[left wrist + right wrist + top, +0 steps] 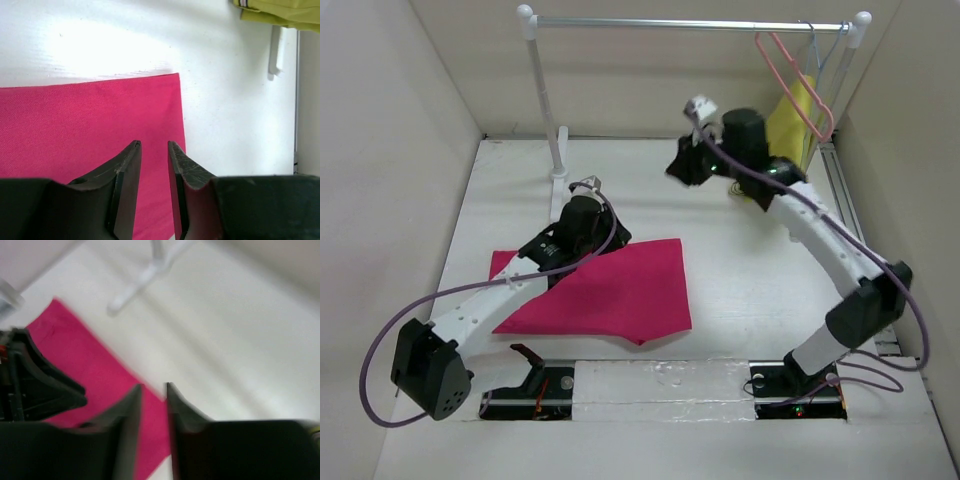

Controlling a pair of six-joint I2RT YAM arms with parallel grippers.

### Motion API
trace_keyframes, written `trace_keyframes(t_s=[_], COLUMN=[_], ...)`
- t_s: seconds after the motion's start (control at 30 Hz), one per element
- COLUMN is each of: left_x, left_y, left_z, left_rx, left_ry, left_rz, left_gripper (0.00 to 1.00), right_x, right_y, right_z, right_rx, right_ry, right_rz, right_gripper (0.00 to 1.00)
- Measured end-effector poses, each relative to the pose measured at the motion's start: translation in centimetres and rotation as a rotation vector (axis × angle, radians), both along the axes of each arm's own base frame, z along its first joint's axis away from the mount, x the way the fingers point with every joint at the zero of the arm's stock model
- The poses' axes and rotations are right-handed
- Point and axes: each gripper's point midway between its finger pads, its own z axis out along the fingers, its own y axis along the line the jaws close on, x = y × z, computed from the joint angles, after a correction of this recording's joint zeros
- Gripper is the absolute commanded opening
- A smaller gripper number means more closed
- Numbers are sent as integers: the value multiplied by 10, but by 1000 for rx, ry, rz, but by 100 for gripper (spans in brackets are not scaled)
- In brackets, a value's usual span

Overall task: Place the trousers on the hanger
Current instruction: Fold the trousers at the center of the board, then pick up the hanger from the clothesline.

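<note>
The magenta trousers lie folded flat on the white table, near the front left. My left gripper hovers over their far edge. In the left wrist view its tips stand a little apart above the cloth, open with nothing between them. My right gripper hangs in the air at mid-table, behind the trousers. In the blurred right wrist view it is nearly closed and empty, with the trousers below. The salmon-pink hanger hangs at the right end of the rail.
A white clothes rack stands at the back, with a rail and a left post. A pale blue-grey hanger and a mustard-yellow garment hang by the salmon one. Enclosure walls close in the left, right and back.
</note>
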Motion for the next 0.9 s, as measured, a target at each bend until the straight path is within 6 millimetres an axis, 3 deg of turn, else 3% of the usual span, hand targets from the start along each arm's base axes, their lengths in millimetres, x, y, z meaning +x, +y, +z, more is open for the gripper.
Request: trace_keyframes(t_s=[0.07,0.17,0.23,0.3,0.33,0.37,0.43,0.6,0.73,0.9], left_x=[-4,-11,-14,-17,-18,-20,-23,-31,-34,-34], left_y=[1,0,0,2,3,4,7,18,25,26], left_z=[14,20,24,28,30,32,35,48,55,50], left_rx=[-4,-2,-4,-6,-4,-1,8,41,64,88], left_ry=[-38,-52,-59,-68,-75,-81,-94,-148,-180,-175], left_rz=[-12,-34,-45,-51,-56,-61,-71,-90,-95,-113], left_gripper=[25,23,23,21,20,17,12,0,0,24], right_x=[5,8,6,1,-1,-3,-3,15,35,55], right_y=[-20,-92,-150,-200,-219,-234,-257,-298,-302,-297], right_z=[83,195,247,276,282,285,285,245,199,164], right_rx=[50,79,52,6,-24,-47,-98,-193,-215,-200], right_ry=[-175,-422,-549,-624,-635,-635,-634,-513,-379,-285], right_rz=[-34,-166,-288,-399,-440,-472,-512,-563,-523,-463], right_gripper=[0,0,0,3,30,47,71,79,80,72])
